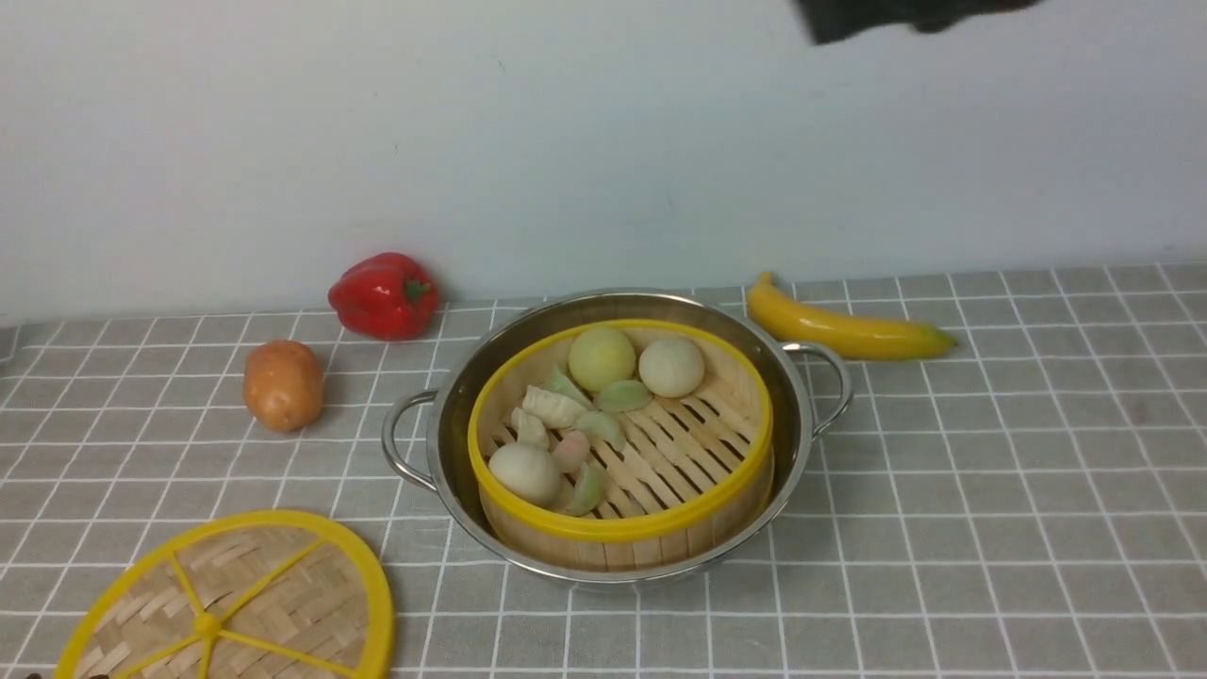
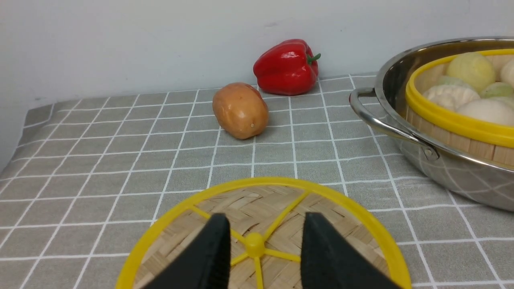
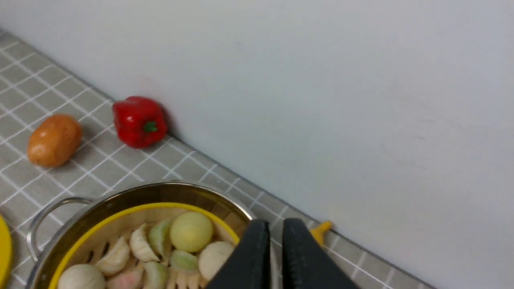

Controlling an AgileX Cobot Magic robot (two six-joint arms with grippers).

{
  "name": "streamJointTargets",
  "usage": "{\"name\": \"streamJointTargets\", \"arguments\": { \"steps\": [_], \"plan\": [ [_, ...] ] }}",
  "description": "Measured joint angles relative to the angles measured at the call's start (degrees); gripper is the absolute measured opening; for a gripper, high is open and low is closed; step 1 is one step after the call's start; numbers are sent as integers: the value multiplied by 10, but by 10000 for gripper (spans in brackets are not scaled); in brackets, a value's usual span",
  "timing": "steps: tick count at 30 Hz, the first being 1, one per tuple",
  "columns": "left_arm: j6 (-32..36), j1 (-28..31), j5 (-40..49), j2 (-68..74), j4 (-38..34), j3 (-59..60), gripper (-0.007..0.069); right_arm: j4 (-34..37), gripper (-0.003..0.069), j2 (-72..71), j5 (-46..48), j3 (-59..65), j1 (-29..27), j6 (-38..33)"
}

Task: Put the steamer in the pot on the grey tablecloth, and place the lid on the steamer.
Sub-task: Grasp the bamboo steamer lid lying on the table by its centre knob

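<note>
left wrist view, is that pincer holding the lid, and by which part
Nothing is held yet. The left pincer is open, its jaws well above and short of the lid, which lies flat on the grey tablecloth.

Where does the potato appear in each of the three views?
Front view: the potato lies left of the pot, near the red pepper.
Left wrist view: upper middle, before the pepper.
Right wrist view: far left edge, beside the pepper.
Shared landmark: the red pepper.
</note>
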Motion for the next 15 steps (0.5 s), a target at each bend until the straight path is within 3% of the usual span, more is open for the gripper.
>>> {"name": "streamJointTargets", "arguments": {
  "steps": [3,6,10,15],
  "plan": [
    [0,0,0,0,0,0,243,-1,95,-108,-30,113,-95,29],
    [0,0,0,0,0,0,243,-2,101,-171,-63,186,-155,45],
    [0,0,0,0,0,0,243,-4,119,-289,-221,352,-270,68],
    [0,0,0,0,0,0,243,-4,132,-394,-355,519,-333,75]
  ]
}}
